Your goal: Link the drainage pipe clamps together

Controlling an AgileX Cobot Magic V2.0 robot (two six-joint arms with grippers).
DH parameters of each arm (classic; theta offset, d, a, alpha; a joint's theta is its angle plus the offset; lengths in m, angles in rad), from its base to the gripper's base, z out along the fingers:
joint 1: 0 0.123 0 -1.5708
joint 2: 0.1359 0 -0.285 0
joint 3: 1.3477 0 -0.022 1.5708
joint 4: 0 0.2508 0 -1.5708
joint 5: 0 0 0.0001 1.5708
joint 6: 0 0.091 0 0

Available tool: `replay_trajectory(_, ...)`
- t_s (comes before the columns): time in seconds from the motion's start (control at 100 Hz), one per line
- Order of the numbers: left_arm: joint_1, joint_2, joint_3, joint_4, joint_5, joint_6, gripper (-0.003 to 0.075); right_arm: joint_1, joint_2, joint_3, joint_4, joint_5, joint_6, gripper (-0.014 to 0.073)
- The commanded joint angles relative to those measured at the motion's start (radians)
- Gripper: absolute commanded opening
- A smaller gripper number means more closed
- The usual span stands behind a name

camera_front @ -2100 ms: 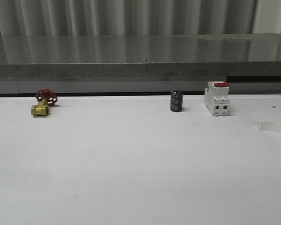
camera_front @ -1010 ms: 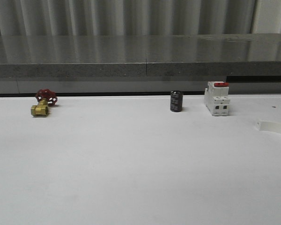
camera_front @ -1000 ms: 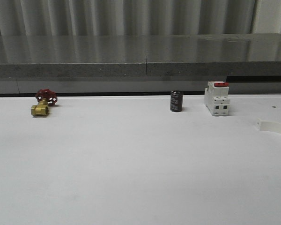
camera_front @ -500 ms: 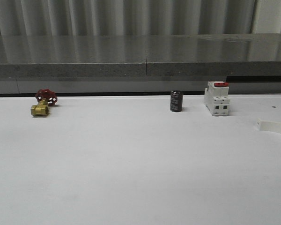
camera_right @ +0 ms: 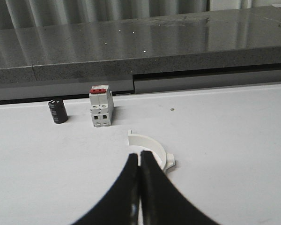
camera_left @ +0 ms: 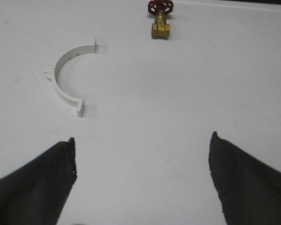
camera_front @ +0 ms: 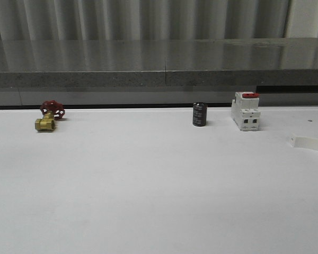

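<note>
White bench with a grey stone ledge along its far edge. No brand, label or writing can be read on any item.

Along the far edge stand a brass valve with a red handwheel toward the far-left corner, a small black cylinder right of centre, and just beside it a white breaker with a red top.

Right clamp half: a white half-ring lying flat near the bench's right edge, nearer the robot than the breaker and apart from it; in the front view only its end flange and part of the arc show at the frame's border. The right gripper hangs over it with its black fingers pressed together and nothing between them; their tips hide part of the arc.

Left clamp half: a white half-ring lying flat on bare bench, well apart from the valve, with a small tab on its outer curve. The left gripper has its fingers spread wide, holding nothing, short of the half-ring.

The two halves lie unjoined.
</note>
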Motion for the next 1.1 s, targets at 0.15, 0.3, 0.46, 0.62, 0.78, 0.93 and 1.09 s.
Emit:
replay_trajectory(0.15,0.000,0.087,-0.045,-0.018,-0.062,-0.003,0.0596,-0.006,-0.021,-0.015,0.001,-0.077,-0.002,-0.0067)
replay_trajectory(0.3,0.000,0.239,-0.054,-0.014,-0.133,-0.003,0.0596,-0.006,-0.021,-0.015,0.001,-0.077,-0.002,-0.0067)
replay_trajectory(0.46,0.031,0.459,-0.138,-0.006,-0.118,0.021,0.0596,-0.006,-0.021,-0.015,0.001,-0.077,-0.002,-0.0067)
replay_trajectory(0.62,0.078,0.650,-0.280,-0.006,-0.103,0.051,0.0596,-0.006,-0.021,-0.015,0.001,-0.077,-0.002,-0.0067)
replay_trajectory(0.78,0.132,0.805,-0.422,-0.006,-0.060,0.100,0.0596,-0.006,-0.021,-0.015,0.001,-0.077,-0.002,-0.0067)
replay_trajectory(0.93,0.186,0.920,-0.499,-0.006,-0.065,0.168,0.0596,-0.006,-0.021,-0.015,0.001,-0.077,-0.002,-0.0067)
replay_trajectory(1.09,0.241,1.014,-0.534,-0.006,-0.108,0.185,0.0596,-0.006,-0.021,-0.015,0.001,-0.077,-0.002,-0.0067)
